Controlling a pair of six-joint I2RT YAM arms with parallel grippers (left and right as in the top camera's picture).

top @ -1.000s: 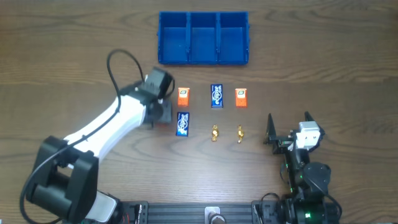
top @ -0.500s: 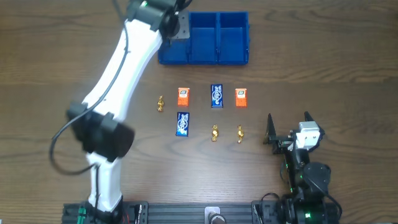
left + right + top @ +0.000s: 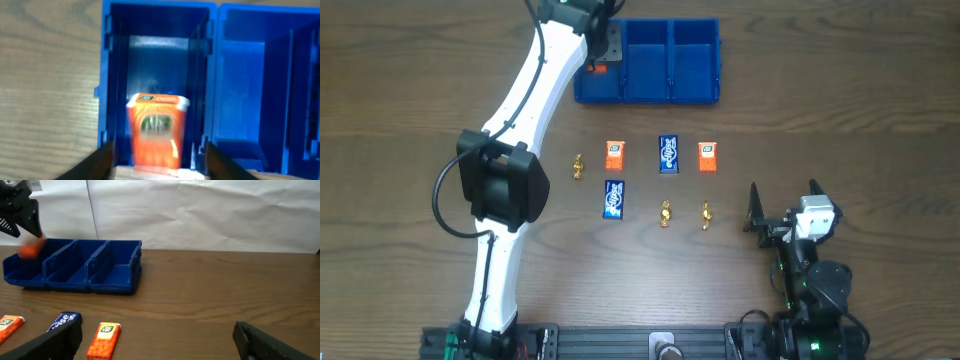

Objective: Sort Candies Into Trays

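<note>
A blue tray [image 3: 647,94] with three compartments stands at the back of the wooden table. My left gripper [image 3: 604,42] hangs open over its left compartment. An orange candy box [image 3: 157,131] sits between and beyond the spread fingers, inside that compartment [image 3: 158,55]. In the right wrist view the box is an orange blur [image 3: 28,250] just under the left gripper [image 3: 21,216], apart from it. On the table lie two orange boxes [image 3: 614,154] [image 3: 707,156], two blue bars [image 3: 668,153] [image 3: 613,198] and three gold candies [image 3: 579,166] [image 3: 665,213] [image 3: 706,212]. My right gripper [image 3: 785,205] rests open at the right, holding nothing.
The tray's middle [image 3: 646,48] and right [image 3: 695,48] compartments hold nothing. Bare wood lies to the right of the candies and along the table's left side. The left arm [image 3: 535,95] stretches from the bottom left up to the tray.
The left arm swung from low beside the near blue bar up to the tray's left compartment, uncovering a gold candy. The orange box now shows loose below its fingers. The right arm stayed still.
</note>
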